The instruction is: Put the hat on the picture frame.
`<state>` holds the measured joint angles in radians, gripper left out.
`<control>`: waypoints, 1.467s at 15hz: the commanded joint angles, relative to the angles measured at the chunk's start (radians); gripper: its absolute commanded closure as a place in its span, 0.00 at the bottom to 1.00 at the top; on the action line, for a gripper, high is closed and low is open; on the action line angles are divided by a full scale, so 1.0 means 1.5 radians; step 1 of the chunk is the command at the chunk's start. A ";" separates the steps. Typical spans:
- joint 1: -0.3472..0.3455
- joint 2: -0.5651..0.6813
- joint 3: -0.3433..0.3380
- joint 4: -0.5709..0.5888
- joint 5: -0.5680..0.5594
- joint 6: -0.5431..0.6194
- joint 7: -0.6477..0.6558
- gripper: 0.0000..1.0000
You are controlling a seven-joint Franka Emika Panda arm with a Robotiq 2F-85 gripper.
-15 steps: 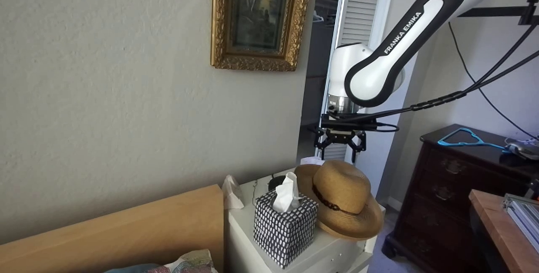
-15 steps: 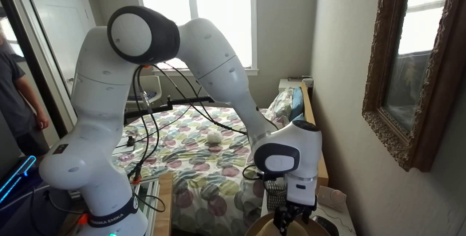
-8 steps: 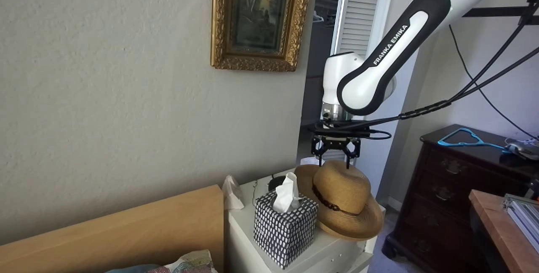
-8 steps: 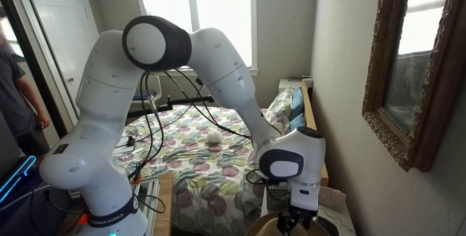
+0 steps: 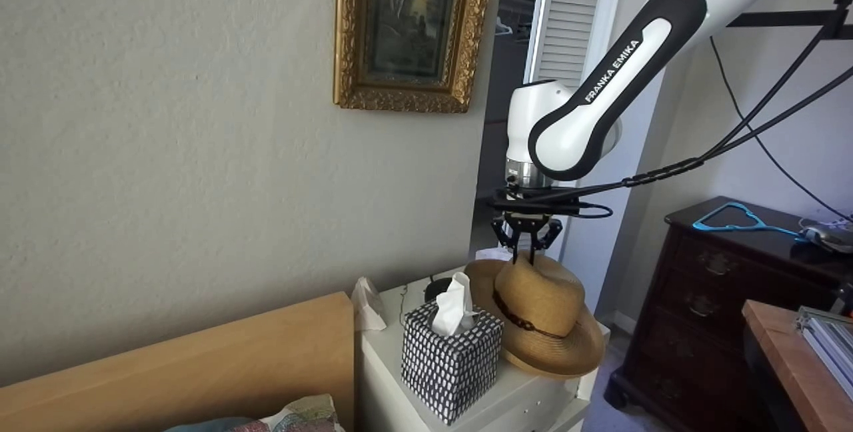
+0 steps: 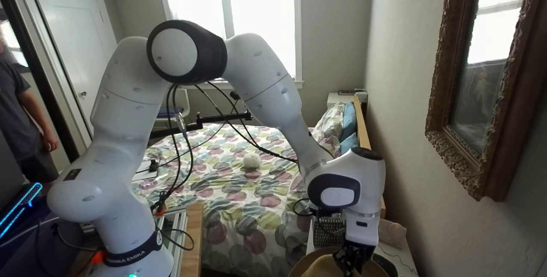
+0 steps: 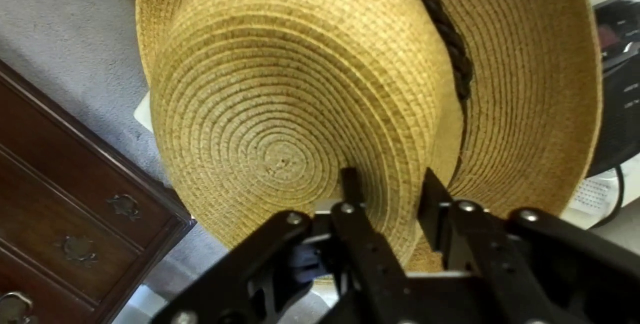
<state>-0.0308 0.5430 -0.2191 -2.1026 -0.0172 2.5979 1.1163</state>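
Gripper point(image 5: 523, 261): pinched the straw hat point(image 5: 546, 300) by its crown; it sat on the white cabinet point(image 5: 388, 344), at six o'clock; picture frame point(image 5: 403, 99): hung at eleven o'clock in an exterior view; step, as judged: grasping; next move: called for a firm lift.

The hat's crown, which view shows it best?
Wrist view: it looks down on the hat's crown, showing its spiral weave, though the tool covers part. Both exterior views show it smaller, at an angle; in an exterior view, the bottom edge crops the crown.
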 commanded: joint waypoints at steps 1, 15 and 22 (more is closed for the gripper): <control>0.019 0.005 -0.017 0.011 0.009 0.001 0.012 0.98; 0.073 -0.156 -0.123 -0.099 -0.103 -0.027 0.051 0.98; 0.056 -0.326 -0.135 -0.177 -0.326 -0.013 0.199 0.98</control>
<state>0.0692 0.1904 -0.4329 -2.2823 -0.3693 2.5651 1.2973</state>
